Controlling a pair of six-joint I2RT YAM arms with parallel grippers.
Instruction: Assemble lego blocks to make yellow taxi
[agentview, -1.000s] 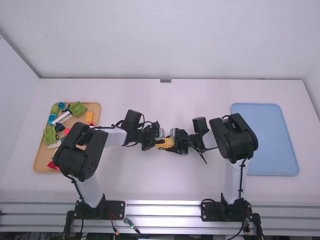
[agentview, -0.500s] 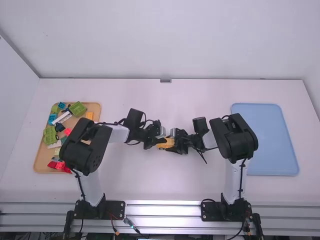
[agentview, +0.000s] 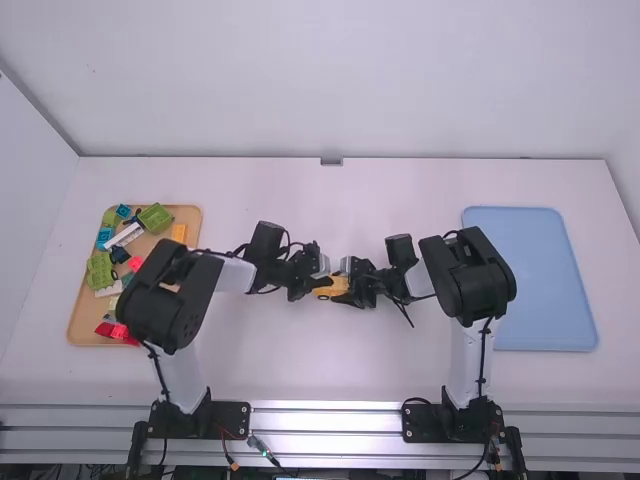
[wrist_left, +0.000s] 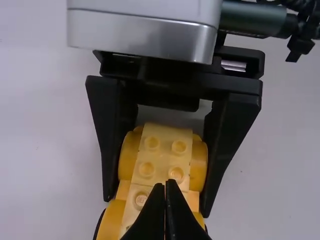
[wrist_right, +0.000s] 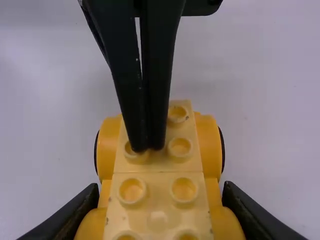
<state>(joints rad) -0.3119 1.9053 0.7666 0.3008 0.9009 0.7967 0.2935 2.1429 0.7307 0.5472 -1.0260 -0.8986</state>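
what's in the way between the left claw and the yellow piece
Nothing visible: the left claw has its tips at the top of the yellow piece, and the right claw holds it by the sides.

High view: looks forward and down from above and behind, well back, spanning white rectangular tabletop (agentview: 330, 215). Left wrist view: peers down close at yellow studded toy-block assembly (wrist_left: 161, 156). Right wrist view: close too, from opposite side. Shared by both wrist views: assembly, patch of tabletop.
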